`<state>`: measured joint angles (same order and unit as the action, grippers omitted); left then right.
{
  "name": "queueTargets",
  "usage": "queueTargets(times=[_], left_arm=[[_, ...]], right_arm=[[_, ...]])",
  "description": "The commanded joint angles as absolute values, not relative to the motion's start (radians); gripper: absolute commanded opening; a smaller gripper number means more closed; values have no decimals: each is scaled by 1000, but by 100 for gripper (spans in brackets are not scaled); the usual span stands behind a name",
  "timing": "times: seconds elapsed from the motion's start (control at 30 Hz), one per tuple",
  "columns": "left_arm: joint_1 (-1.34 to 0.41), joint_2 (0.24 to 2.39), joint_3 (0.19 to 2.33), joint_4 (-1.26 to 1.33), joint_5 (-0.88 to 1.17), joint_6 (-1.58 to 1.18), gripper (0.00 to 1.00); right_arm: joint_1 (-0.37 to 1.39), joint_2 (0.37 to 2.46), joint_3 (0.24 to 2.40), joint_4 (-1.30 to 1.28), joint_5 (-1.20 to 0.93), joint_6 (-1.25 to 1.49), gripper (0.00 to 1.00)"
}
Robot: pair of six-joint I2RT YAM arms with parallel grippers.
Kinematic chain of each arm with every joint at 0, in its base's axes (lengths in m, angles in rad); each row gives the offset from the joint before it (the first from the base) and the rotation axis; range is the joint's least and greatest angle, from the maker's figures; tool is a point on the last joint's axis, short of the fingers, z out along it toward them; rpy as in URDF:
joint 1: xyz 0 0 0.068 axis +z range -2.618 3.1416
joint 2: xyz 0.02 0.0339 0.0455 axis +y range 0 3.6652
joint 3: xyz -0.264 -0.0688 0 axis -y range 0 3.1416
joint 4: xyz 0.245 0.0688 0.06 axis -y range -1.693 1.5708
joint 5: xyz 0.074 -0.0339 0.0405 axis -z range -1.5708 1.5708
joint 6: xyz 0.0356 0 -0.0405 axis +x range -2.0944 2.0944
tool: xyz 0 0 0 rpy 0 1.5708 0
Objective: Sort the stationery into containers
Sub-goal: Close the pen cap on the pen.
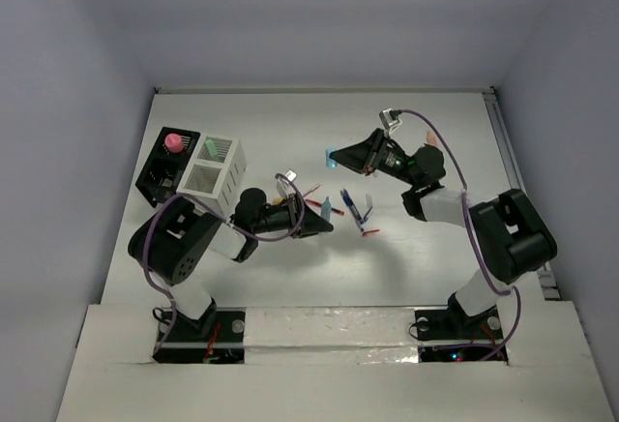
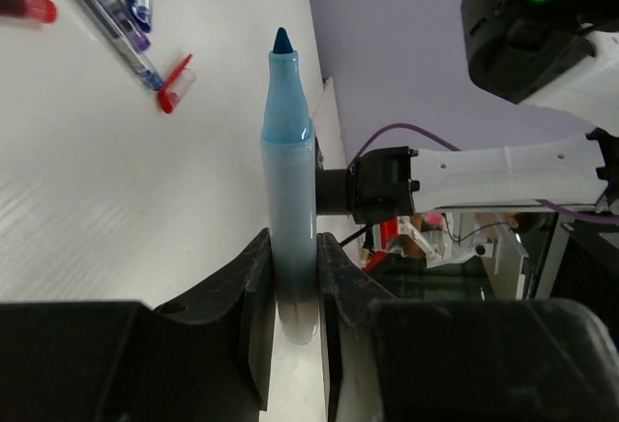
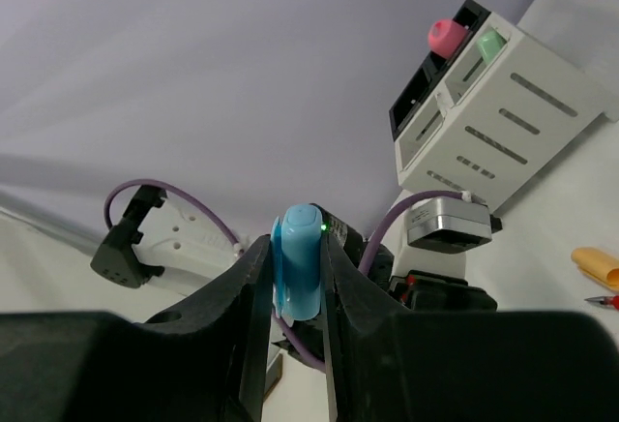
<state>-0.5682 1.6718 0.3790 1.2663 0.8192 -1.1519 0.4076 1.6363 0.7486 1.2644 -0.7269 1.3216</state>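
Observation:
My left gripper is shut on an uncapped marker with a pale blue barrel, its dark blue tip pointing away from the jaws. My right gripper is shut on a bright blue cap and hangs above the table, right of centre. The black slotted box holds a pink-topped piece. The adjoining white slatted box has a mint green bit in one compartment.
Between the arms lie a blue pen, a red pen and a small red cap. An orange piece lies at the right edge of the right wrist view. Grey walls enclose the table.

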Motion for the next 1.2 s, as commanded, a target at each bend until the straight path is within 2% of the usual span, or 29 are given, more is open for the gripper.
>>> queueTargets(times=[0.0,0.2,0.33,0.4,0.63,0.93,1.17], left_arm=[[-568,1609,374,2060,871,-1203,0],[-587,1447,367,1780,818,-1027,0],[-638,1267,385,1368,712,-731,0],[-647,1217,391,1318,678,-701,0],[-647,1298,385,1482,739,-813,0],[-647,1341,371,1534,759,-845,0],[-647,1351,385,1528,756,-842,0]], right_arm=[[417,1618,726,1701,-752,1321,0],[439,1643,680,1717,-746,1316,0],[439,1637,680,1715,-733,1315,0],[448,1629,684,1717,-732,1315,0],[457,1586,686,1715,-721,1307,0],[466,1595,747,1715,-667,1327,0],[476,1560,712,1715,-675,1304,0]])
